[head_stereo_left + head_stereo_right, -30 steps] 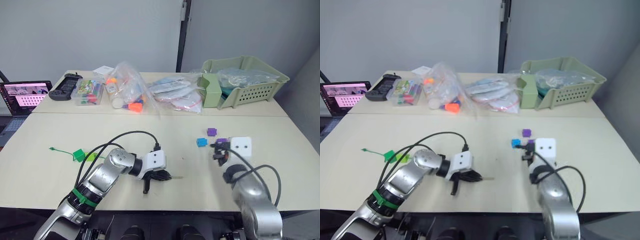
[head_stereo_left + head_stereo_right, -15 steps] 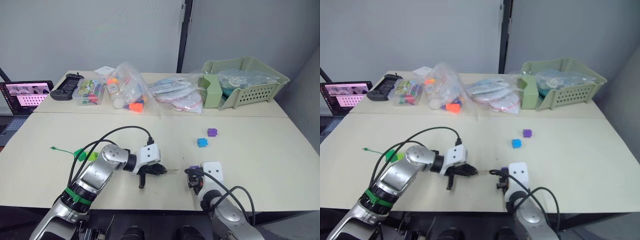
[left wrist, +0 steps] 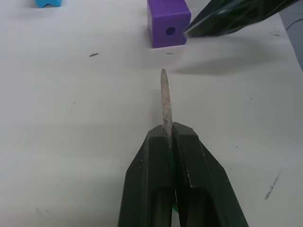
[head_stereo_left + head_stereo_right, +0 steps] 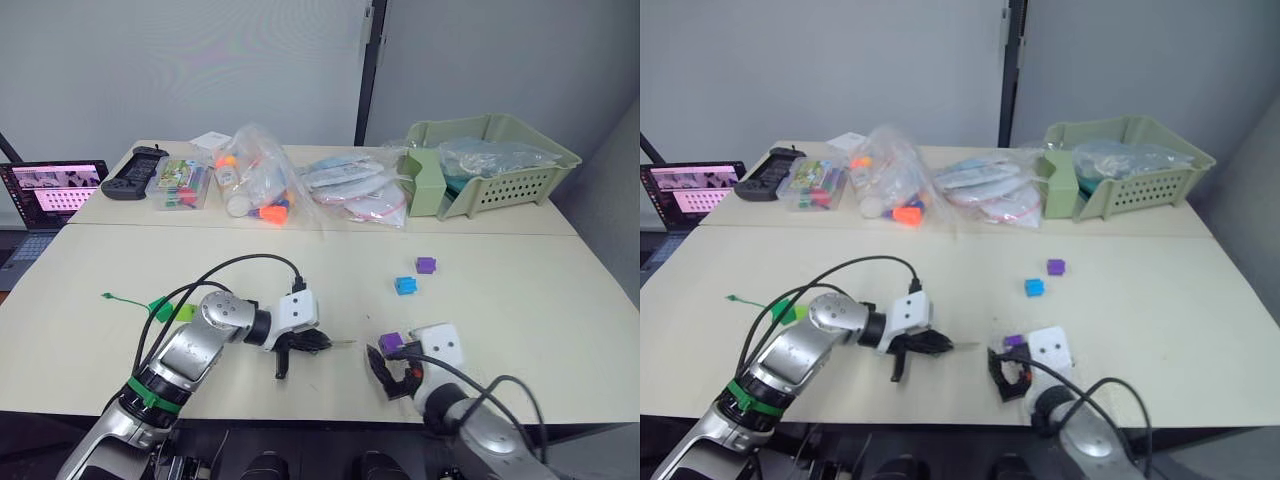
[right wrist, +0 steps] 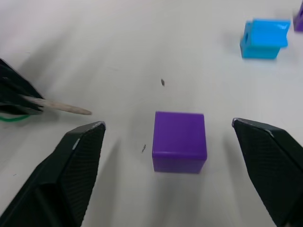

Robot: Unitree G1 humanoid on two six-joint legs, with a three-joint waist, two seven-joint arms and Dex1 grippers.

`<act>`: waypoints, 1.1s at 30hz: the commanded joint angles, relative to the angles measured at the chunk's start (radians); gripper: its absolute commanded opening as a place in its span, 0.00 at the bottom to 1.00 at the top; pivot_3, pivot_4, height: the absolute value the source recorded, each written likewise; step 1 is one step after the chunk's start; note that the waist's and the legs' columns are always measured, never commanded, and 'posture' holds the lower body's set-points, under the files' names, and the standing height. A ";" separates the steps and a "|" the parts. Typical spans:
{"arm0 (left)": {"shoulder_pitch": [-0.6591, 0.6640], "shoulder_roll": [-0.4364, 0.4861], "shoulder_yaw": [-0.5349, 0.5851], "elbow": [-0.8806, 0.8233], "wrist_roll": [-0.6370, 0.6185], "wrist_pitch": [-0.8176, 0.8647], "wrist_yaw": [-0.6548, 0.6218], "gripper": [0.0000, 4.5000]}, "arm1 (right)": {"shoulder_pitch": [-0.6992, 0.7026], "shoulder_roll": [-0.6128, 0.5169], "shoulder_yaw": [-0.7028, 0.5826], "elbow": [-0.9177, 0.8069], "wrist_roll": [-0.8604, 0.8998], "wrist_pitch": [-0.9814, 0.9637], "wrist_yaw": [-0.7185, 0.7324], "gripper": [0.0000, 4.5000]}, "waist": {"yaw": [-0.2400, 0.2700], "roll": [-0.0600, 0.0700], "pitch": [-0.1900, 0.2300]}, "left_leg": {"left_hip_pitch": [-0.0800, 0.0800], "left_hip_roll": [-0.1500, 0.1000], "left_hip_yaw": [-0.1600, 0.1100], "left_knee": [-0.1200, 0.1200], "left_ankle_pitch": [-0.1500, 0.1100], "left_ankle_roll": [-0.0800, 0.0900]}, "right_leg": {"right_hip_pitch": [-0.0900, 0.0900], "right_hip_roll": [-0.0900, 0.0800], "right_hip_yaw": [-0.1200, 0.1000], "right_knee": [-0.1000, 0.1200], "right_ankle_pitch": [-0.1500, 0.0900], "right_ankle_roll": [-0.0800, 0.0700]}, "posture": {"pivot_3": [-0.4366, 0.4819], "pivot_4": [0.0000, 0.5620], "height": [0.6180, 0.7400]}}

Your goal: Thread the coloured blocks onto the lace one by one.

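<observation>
- Cream tabletop (image 4: 520,300) filled the foreground, with bagged craft items (image 4: 258,185) and a green basket (image 4: 490,160) along its far side and a laptop (image 4: 50,190) off to the left.
- The left gripper (image 3: 169,137) was clamped on the lace (image 4: 125,299) just behind its stiff needle tip (image 3: 164,97), which pointed out over the table toward a purple block (image 3: 168,28).
- That purple block (image 5: 180,141) sat on the table between the widely parted fingers of the right gripper (image 5: 175,165), touched by neither; its hole faced the needle in the left wrist view.
- A blue block (image 4: 404,285) and a second purple block (image 4: 425,265) lay further back, well apart from both grippers; two green blocks (image 4: 170,311) rested near the lace's tail on the left.
- Risks, as I judged them: the needle sat slightly off the hole's line, so pushing forward could shove the loose block away; closing the right fingers unevenly might twist the block and turn its hole aside.
</observation>
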 commanded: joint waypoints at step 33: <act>-0.025 0.003 -0.006 -0.089 -0.025 0.077 0.020 0.00 | -0.675 -0.494 0.220 0.969 -0.050 -0.745 1.107 0.26 | 0.006 -0.001 0.003 | 0.012 0.000 0.000 -0.004 -0.001 0.001 | 0.015 -0.001 -0.001 -0.007 -0.001 0.001 | 0.48 0.27 1.00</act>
